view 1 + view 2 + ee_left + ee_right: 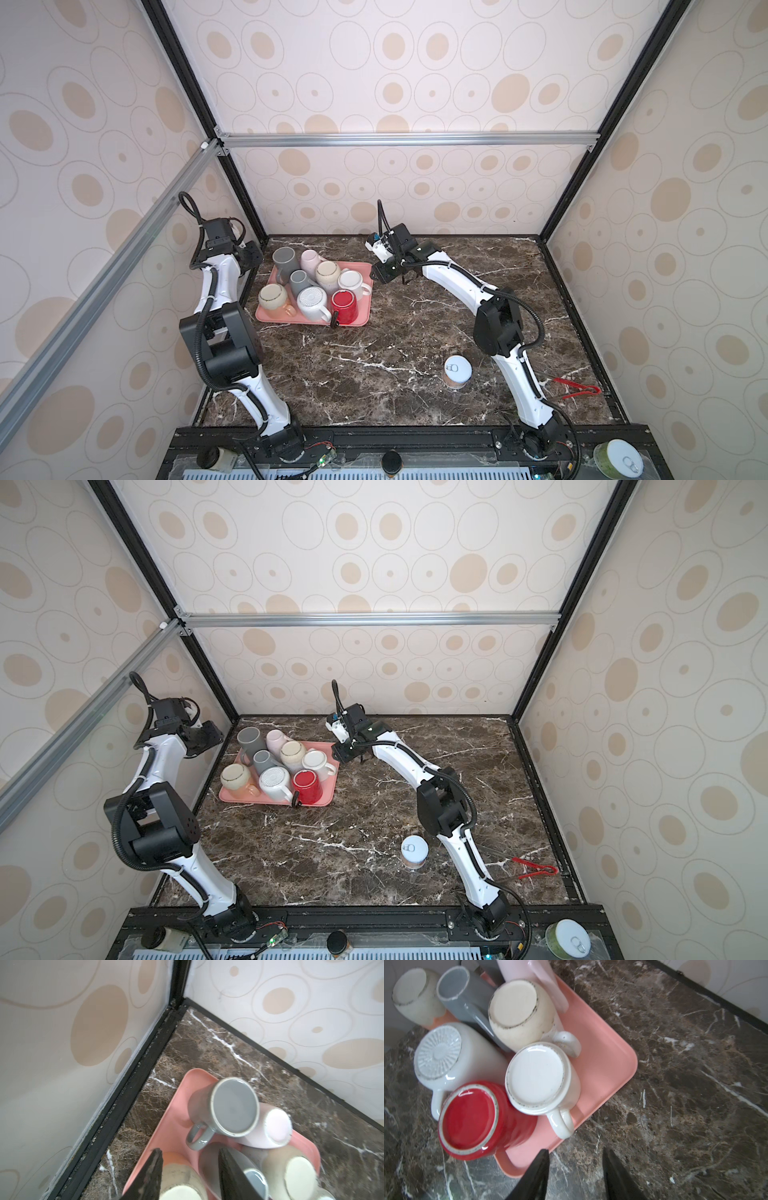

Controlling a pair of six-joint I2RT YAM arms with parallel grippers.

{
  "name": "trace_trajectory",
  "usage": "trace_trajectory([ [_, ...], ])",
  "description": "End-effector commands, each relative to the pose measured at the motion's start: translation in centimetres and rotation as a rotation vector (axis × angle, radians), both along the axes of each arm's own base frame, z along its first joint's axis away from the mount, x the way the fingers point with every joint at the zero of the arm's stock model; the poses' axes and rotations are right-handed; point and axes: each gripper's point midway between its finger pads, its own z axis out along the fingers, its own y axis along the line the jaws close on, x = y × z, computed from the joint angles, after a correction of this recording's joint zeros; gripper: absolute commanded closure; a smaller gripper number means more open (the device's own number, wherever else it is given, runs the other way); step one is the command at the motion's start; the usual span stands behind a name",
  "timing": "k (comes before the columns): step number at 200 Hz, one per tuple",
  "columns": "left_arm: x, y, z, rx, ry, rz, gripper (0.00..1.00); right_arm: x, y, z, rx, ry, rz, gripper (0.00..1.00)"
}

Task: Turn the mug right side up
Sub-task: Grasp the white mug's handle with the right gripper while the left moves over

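Jaws released and empty on left gripper (189,1150) and right gripper (575,1150), flanking pink tray (362,269) at far-left corner of marble surface (415,332). Eight mugs (344,305) crowded bottom-up on tray; tall gray mug (234,1107) standing beside pale pink mug (276,1124).

A round tin with a white pull-tab lid (457,369) stands on the dark marble desk (374,390), well apart from the right tool (576,1152); red plastic tongs (578,388) lie farther off.
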Motion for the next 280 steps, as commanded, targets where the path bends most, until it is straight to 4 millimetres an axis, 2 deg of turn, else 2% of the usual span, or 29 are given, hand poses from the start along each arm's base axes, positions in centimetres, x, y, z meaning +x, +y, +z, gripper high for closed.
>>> trace_trajectory([
  [1,-1.2,-4.2,3.1,-0.018,-0.045,-0.139,0.56,-1.9,-0.1,-0.1,-0.041,0.015,0.124,0.53],
  [36,-2.5,-10.7,4.3,-0.040,-0.076,-0.268,0.56,-2.2,0.3,-1.9,-0.041,0.048,0.135,0.51],
  [63,-3.1,-15.6,4.4,-0.052,-0.128,-0.344,0.56,-2.4,1.5,-3.5,-0.034,0.052,0.158,0.49],
  [86,-3.1,-17.5,4.0,-0.091,-0.159,-0.359,0.56,-1.9,2.5,-5.0,-0.036,0.045,0.155,0.49],
  [90,-3.0,-17.7,4.0,-0.096,-0.165,-0.360,0.56,-1.3,2.9,-4.0,-0.016,0.021,0.149,0.49],
  [100,-3.0,-18.4,3.9,-0.102,-0.177,-0.367,0.56,-0.6,3.2,-4.3,-0.009,0.009,0.132,0.48],
  [123,-3.1,-19.0,3.4,-0.108,-0.184,-0.362,0.56,0.3,3.6,-4.8,-0.011,-0.017,0.127,0.47],
  [172,-3.4,-19.2,2.5,-0.119,-0.206,-0.348,0.55,0.2,4.4,-5.2,0.006,-0.035,0.179,0.51],
  [219,-3.8,-19.4,1.7,-0.115,-0.161,-0.371,0.55,0.5,4.2,-6.2,-0.007,-0.037,0.160,0.71],
  [258,-4.5,-19.3,1.8,-0.100,-0.167,-0.375,0.54,0.7,4.3,-5.1,0.013,-0.071,0.151,0.88],
  [280,-4.8,-19.4,1.6,-0.105,-0.168,-0.375,0.53,0.6,4.3,-4.2,0.015,-0.089,0.149,0.90],
])
